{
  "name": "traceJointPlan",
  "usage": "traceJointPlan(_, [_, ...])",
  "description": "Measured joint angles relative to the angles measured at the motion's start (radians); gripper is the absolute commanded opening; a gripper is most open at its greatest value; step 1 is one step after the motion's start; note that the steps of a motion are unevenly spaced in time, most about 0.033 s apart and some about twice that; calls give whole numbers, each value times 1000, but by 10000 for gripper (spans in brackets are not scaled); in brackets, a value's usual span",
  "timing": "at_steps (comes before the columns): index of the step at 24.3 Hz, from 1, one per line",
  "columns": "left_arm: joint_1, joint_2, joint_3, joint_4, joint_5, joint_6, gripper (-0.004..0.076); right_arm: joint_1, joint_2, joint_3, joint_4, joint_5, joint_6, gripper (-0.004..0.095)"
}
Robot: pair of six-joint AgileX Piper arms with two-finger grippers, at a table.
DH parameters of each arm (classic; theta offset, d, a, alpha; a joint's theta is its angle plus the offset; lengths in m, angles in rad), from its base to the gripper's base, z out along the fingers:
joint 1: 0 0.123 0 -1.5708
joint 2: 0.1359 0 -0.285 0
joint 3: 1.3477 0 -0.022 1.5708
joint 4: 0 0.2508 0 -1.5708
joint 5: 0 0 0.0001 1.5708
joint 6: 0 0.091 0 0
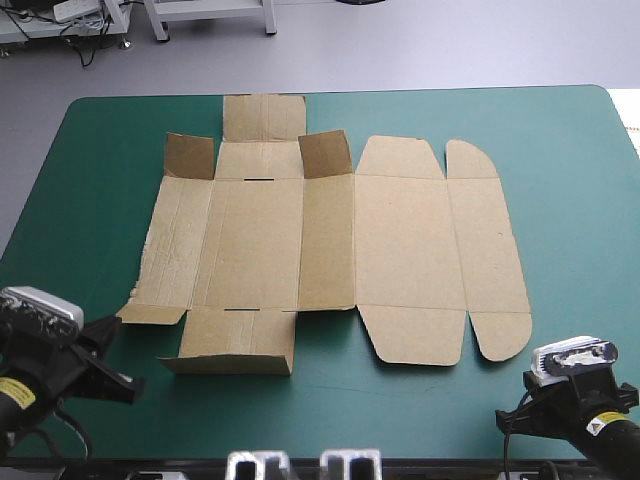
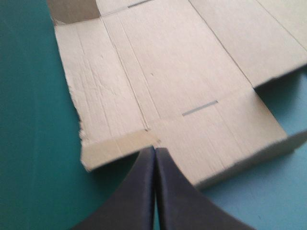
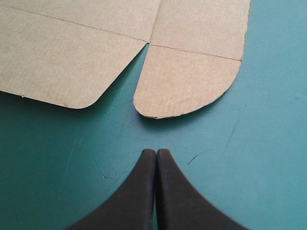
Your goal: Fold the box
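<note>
- One box (image 1: 330, 240), brown, lies spread almost flat on the teal-green cover (image 1: 570, 180). I count two narrow slots (image 1: 258, 180) cut into it.
- Two grippers, both pinched to a point. My left gripper (image 2: 154, 150) has its black fingers pressed together, with the box's near corner flap (image 2: 117, 149) just ahead of the tip.
- My right gripper (image 3: 156, 151) is closed the same way. One rounded flap (image 3: 184, 81) lies ahead of it, with bare cover between them.
- Two yellow labels (image 1: 15, 392), one per arm; the writing is too small for me to read.
</note>
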Motion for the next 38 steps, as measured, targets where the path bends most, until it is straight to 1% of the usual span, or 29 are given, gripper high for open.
traceJointPlan(4, [0, 136, -108, 113, -92, -17, -10, 0, 0, 0, 0, 0, 0, -19])
traceJointPlan(5, [0, 179, -142, 192, -115, -63, -10, 0, 0, 0, 0, 0, 0, -19])
traceJointPlan(7, [0, 238, -174, 286, -128, -129, -10, 0, 0, 0, 0, 0, 0, -19])
traceJointPlan(10, [0, 313, -207, 440, -129, -219, -10, 0, 0, 0, 0, 0, 0, -19])
traceJointPlan(13, [0, 379, -221, 564, -103, -281, -10, 0, 0, 0, 0, 0, 0, -19])
traceJointPlan(18, [8, 483, -224, 692, -74, -371, -8, 0, 0, 0, 0, 0, 0, -19])
traceJointPlan(19, [22, 505, -225, 699, -74, -385, 8, 0, 0, 0, 0, 0, 0, -19])
traceJointPlan(21, [107, 575, -238, 679, -89, -407, 15, 0, 0, 0, 0, 0, 0, -19])
traceJointPlan(23, [238, 637, -253, 590, -126, -394, 15, 0, 0, 0, 0, 0, 0, -19])
traceJointPlan(24, [349, 677, -263, 468, -148, -335, 15, 0, 0, 0, 0, 0, 0, -19])
traceJointPlan(28, [549, 751, -270, 152, -163, -162, 15, 0, 0, 0, 0, 0, 0, -19])
traceJointPlan(30, [709, 851, -270, -167, -137, 34, 15, 0, 0, 0, 0, 0, 0, -19])
traceJointPlan(32, [766, 919, -270, -323, -93, 145, 15, 0, 0, 0, 0, 0, 0, -19])
traceJointPlan(33, [777, 943, -270, -365, -75, 184, 15, 0, 0, 0, 0, 0, 0, -19])
traceJointPlan(35, [788, 1010, -272, -484, -1, 314, 12, 0, 0, 0, 0, 0, 0, -19])
traceJointPlan(36, [788, 1058, -273, -563, 70, 410, 12, 0, 0, 0, 0, 0, 0, -19])
traceJointPlan(38, [788, 1108, -273, -627, 110, 467, 12, 0, 0, 0, 0, 0, 0, -19])
